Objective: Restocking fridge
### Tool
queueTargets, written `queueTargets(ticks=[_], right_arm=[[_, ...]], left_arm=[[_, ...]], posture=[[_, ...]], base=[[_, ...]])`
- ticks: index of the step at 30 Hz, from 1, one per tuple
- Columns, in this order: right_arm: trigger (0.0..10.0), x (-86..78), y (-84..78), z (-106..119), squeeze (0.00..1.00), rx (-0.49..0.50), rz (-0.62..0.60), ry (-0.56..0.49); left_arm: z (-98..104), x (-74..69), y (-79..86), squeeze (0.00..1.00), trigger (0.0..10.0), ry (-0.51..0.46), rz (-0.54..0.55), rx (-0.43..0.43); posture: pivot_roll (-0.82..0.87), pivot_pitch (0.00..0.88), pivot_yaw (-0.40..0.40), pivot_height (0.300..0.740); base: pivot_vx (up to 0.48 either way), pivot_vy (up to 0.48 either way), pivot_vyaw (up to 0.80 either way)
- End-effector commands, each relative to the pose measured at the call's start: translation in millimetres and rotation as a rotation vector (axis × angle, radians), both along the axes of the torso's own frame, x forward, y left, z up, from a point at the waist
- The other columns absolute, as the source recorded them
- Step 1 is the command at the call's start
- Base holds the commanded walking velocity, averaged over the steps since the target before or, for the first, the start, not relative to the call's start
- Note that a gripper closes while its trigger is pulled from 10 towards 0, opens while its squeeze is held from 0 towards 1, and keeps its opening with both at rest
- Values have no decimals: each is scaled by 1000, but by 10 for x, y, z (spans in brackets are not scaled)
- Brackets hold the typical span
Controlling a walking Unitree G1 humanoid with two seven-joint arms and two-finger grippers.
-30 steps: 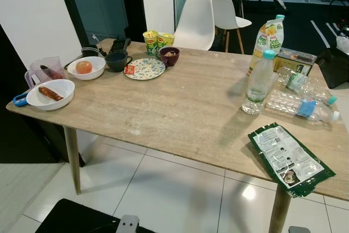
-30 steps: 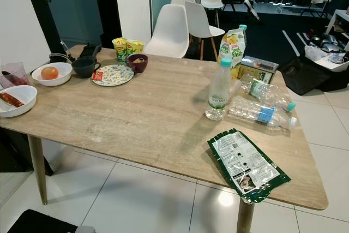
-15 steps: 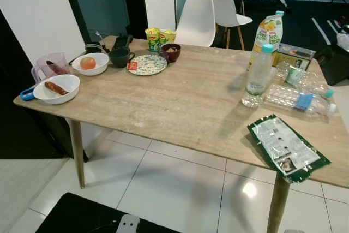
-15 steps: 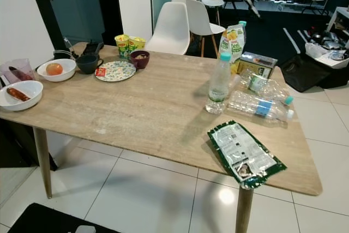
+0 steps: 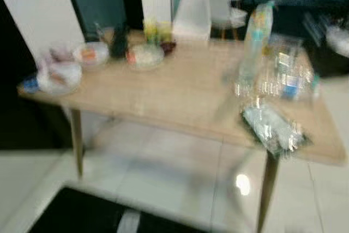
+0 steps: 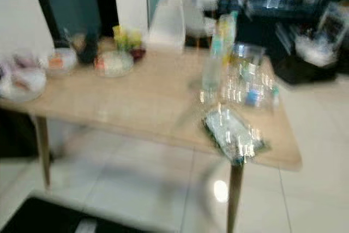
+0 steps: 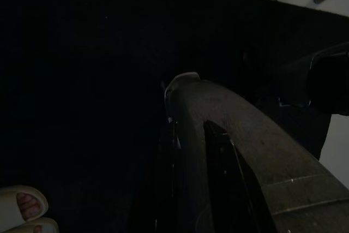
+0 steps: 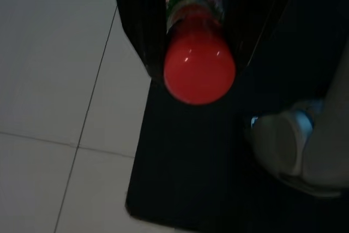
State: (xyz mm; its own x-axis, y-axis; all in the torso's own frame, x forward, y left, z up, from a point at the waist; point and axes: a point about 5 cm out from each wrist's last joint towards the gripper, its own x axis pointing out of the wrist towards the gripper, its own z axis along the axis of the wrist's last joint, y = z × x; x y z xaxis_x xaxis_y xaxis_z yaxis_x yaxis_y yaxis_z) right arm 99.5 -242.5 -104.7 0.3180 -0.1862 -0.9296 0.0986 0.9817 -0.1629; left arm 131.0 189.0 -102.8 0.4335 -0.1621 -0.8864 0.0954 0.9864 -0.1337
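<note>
Gripping a red bottle [image 8: 199,64] in the right end effector [image 8: 199,36], seemingly above tiles

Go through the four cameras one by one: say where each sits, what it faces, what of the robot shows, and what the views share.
Left eye view: on the head, looking forward and down, blurred, at the wooden table.
Right eye view: same head and scene, shifted; both share the green packet at the table's near edge.
Left wrist view: on the idle left arm, very dark, along the left gripper over a black mat.
Right wrist view: looks down along the right gripper holding a red bottle above white floor tiles.

Both eyes share the table [image 5: 180,96] (blurred); wrist views face floorward
</note>
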Motion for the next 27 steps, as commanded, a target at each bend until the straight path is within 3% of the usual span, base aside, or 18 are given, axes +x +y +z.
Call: queueTargets(ticks=[1,27], right_arm=[[10000,78,-12,24,0,-6,18,-22],[10000,43,-15,15,0,-1,19,-4]], left_arm=[[-20,-50,-16,0,10000,22,-14,3],[-26,-67,-30,0,10000,28,-22,-3]], posture=[[22,0,-3,740],[19,0,-4,740]], base=[[-304,0,0],[-307,0,0]])
